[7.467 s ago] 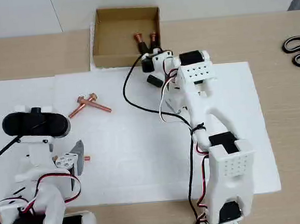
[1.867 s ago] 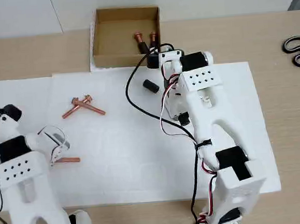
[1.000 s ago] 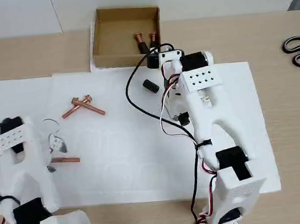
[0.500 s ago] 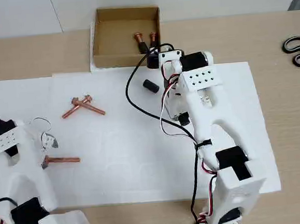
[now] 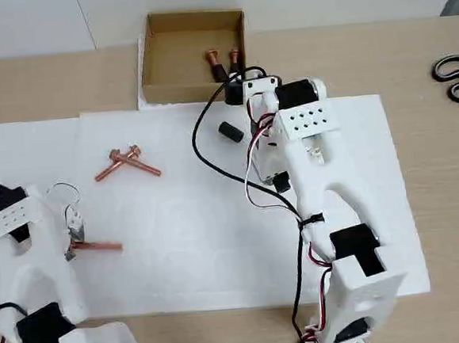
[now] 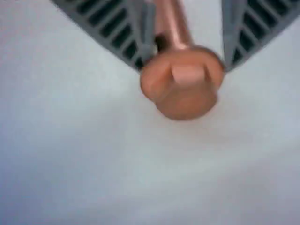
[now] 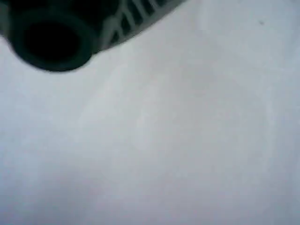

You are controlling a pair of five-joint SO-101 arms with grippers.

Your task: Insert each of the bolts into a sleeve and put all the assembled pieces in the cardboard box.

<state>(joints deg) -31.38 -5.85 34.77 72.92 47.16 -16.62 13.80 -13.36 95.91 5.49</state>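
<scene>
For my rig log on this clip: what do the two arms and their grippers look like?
The left arm and right arm are white, blocky plastic with black motors and dot-perforated plates. Red, white and black wires run along the right arm, plus a looping black cable. The left gripper has dark grey, ribbed fingers.

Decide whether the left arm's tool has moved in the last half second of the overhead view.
Yes. The left tool has shifted only slightly, at the head of the lone bolt.
</scene>
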